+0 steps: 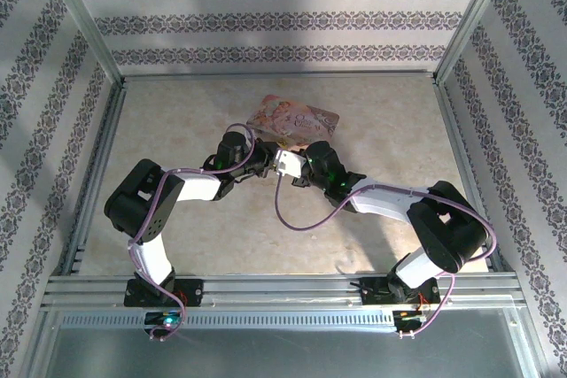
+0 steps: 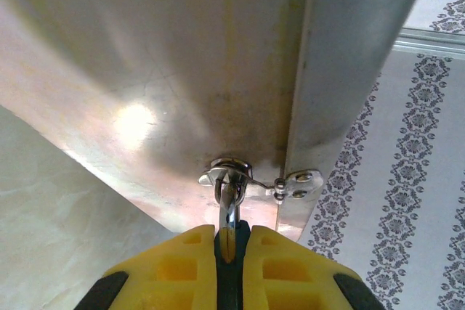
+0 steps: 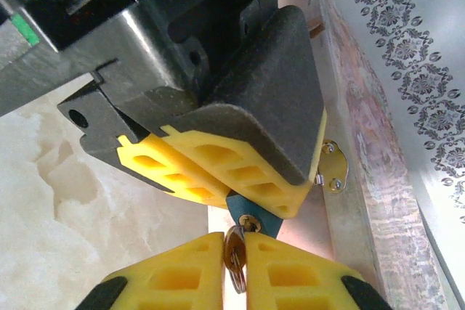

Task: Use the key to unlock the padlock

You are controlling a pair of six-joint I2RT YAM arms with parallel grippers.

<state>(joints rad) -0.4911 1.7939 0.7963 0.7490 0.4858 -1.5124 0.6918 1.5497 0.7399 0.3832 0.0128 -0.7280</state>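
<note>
**Key met the padlock's bluish end, nose to nose**

The left gripper had its yellow fingers pressed together on the padlock. The lock's silvery shackle was hooked through the clasp on the side of the pink box, which lay on the table.

In the right wrist view, the lock's bluish end poked out from between those fingers, with its brass keyway turned toward the right gripper. That gripper pinched the key, whose ring hung below.

The key lay just beside the keyway, close to in line with the lock's long axis. Whether its blade had entered could not be told. The coming move probably called for a small sideways correction, then a push along that axis and a twist.
</note>
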